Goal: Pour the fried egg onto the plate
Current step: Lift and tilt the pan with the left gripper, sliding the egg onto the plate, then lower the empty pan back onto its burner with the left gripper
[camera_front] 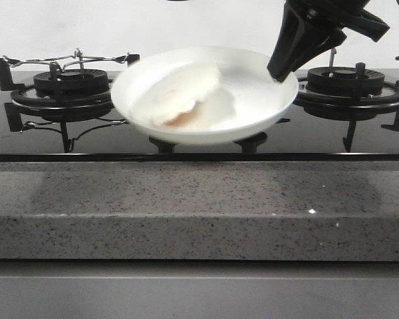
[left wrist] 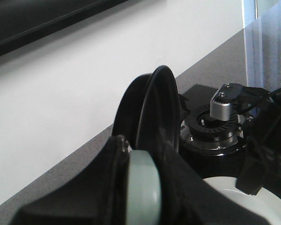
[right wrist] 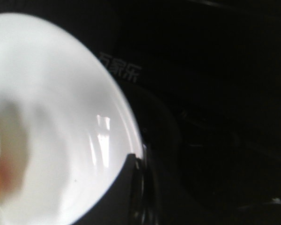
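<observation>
Fried egg lies in plate — right pincer clamps its rim, clear above stove.

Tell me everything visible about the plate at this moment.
The plate is a wide, round, shallow dish, glossy white like glazed ceramic, with a raised rim. It is held above the black stovetop between the two burners, blurred in the front view. The right end effector clamps its right rim. The egg, pale with an orange tinge, lies on its left half.
</observation>
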Robot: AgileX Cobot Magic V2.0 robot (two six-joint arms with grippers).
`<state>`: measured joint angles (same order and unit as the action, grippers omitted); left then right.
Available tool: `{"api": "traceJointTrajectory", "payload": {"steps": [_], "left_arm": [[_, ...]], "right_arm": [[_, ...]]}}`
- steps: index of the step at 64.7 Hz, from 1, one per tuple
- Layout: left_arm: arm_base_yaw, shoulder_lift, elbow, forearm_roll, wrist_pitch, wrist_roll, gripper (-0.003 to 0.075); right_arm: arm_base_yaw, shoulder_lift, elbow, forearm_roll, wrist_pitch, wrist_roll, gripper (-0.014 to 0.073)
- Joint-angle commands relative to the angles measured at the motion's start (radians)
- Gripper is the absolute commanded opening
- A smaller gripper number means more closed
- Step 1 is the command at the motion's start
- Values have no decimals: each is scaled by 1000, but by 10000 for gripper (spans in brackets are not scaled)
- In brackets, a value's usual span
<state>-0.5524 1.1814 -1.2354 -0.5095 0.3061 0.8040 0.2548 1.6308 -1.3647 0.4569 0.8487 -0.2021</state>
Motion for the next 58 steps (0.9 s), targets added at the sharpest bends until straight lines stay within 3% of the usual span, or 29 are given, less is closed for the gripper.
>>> {"api": "traceJointTrajectory", "payload": {"steps": [1, 17, 28, 37, 44, 58], "left_arm": [[-10, -24, -36, -15, -104, -1, -19], [13, -24, -36, -38, -104, -21, -19], [170, -23, -36, -171, -102, -114, -19], [388, -4, -36, -477, -46, -118, -19], [575, 46, -30, -782, 90, -118, -19], [810, 222, -27, -1077, 424, -120, -19]], "right_arm": [[-1, -37, -26, 37, -46, -3, -57], [-1, -37, -26, 37, -46, -3, -57], [-1, -37, -26, 37, -46, -3, -57], [-1, -37, -26, 37, -46, -3, -57], [-1, -37, -26, 37, -46, -3, -57], [-1, -37, -26, 37, -46, -3, -57]]}}
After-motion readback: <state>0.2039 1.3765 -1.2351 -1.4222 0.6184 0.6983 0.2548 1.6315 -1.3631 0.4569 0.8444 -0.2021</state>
